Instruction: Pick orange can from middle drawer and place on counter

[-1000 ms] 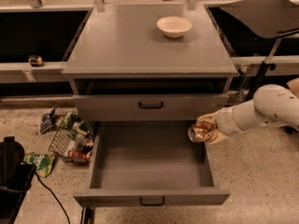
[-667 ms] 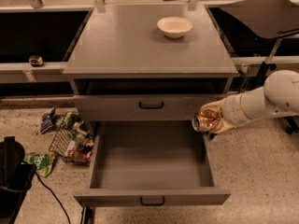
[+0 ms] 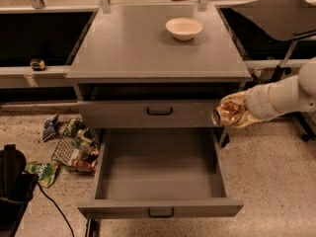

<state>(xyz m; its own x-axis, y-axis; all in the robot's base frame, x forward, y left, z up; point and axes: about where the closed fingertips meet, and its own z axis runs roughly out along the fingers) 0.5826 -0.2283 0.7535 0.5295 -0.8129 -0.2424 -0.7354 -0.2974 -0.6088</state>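
Observation:
The orange can (image 3: 228, 111) is a shiny copper-orange can with its silver end facing left. My gripper (image 3: 238, 113) is shut on it, coming in from the right on a white arm. It holds the can in the air at the right end of the closed upper drawer front, above the right wall of the middle drawer (image 3: 160, 169). That drawer is pulled open and its grey floor is bare. The counter (image 3: 148, 46) is the flat grey cabinet top above, and the can is below its level.
A white bowl (image 3: 183, 27) sits at the back right of the counter. A wire basket (image 3: 74, 154) and snack bags lie on the floor to the left. A black base with a cable (image 3: 15, 186) stands at lower left. Black panels flank the cabinet.
My gripper has lifted the orange can up and to the right, from beside the open drawer's right wall to the level of the upper drawer front.

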